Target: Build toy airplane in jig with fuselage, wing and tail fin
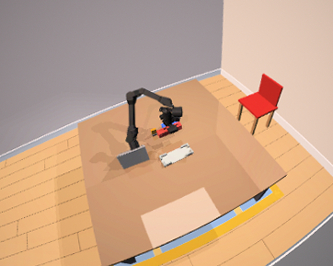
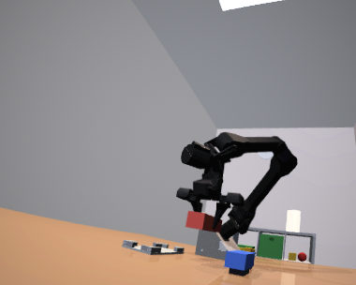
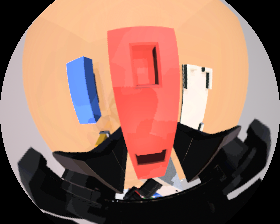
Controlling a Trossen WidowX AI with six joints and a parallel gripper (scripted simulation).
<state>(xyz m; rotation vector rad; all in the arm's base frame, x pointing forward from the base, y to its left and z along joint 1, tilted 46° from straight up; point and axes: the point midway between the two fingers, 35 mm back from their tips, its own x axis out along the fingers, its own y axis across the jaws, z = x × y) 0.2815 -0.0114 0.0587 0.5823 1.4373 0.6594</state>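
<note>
The red fuselage (image 1: pixel 163 132) (image 2: pixel 197 220) (image 3: pixel 145 107) is held above the table, level or nearly so, its two sockets facing up in the wrist view. My gripper (image 1: pixel 172 128) (image 2: pixel 208 217) (image 3: pixel 146 123) is shut on its sides. The white cradle jig (image 1: pixel 176 155) (image 2: pixel 164 250) (image 3: pixel 194 105) with dark-grey corner blocks lies on the table beside it, with nothing in it. The blue wing (image 2: pixel 240 260) (image 3: pixel 82 92) rests on the table on the other side of the fuselage, a dark part under it. The small yellow tail fin (image 1: pixel 154 132) (image 3: pixel 102 139) is nearer the arm's base, partly hidden in the wrist view.
A grey upright panel (image 1: pixel 133 158) (image 2: pixel 208 246) stands by the arm's base, to the left of the jig in the top view. A pale rectangle (image 1: pixel 183 218) lies toward the table's front edge. A red chair (image 1: pixel 258 104) and a shelf (image 2: pixel 272 246) stand off the table.
</note>
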